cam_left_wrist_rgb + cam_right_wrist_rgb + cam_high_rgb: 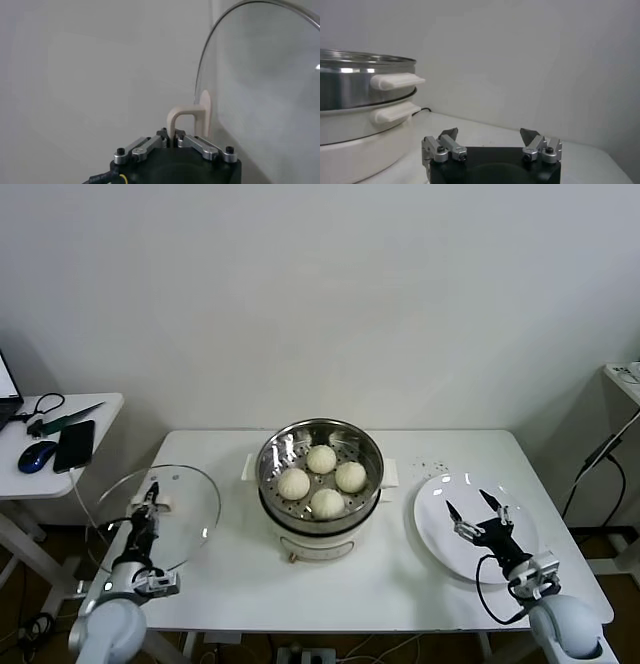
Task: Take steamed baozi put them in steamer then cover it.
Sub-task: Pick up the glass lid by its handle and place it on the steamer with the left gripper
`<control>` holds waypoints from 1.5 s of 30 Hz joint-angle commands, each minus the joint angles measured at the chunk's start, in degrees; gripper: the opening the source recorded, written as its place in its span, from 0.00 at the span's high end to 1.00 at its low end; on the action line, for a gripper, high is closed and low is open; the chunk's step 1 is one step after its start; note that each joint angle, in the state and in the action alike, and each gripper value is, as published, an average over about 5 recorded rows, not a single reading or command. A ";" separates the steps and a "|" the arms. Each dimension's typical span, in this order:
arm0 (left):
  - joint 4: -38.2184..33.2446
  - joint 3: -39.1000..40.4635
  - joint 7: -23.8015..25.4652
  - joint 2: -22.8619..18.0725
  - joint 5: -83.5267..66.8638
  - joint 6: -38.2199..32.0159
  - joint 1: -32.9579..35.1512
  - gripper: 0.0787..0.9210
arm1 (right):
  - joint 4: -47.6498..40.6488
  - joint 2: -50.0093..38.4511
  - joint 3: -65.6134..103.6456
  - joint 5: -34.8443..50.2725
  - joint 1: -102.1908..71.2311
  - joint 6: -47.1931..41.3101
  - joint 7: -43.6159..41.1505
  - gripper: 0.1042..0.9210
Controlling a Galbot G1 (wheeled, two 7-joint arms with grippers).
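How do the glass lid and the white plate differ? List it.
The glass lid is see-through; the white plate is opaque. The lid has a handle, gripped by the left end effector; the plate has none, and the open right end effector hovers above it. Both are round.

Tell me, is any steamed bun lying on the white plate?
No. The white plate is bare, and all four steamed buns sit inside the steamer.

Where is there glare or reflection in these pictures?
Head view: bright glints on the round shiny steel steamer rim, and a faint sheen on the clear glass lid. Left wrist view: the lid's edge catches light. Right wrist view: a highlight band runs along the steamer wall.
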 commanded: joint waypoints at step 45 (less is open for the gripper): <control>-0.58 50.68 25.89 -15.12 12.58 36.76 -33.40 0.92 | -4.39 -0.96 2.24 -2.53 0.71 2.14 -0.67 0.12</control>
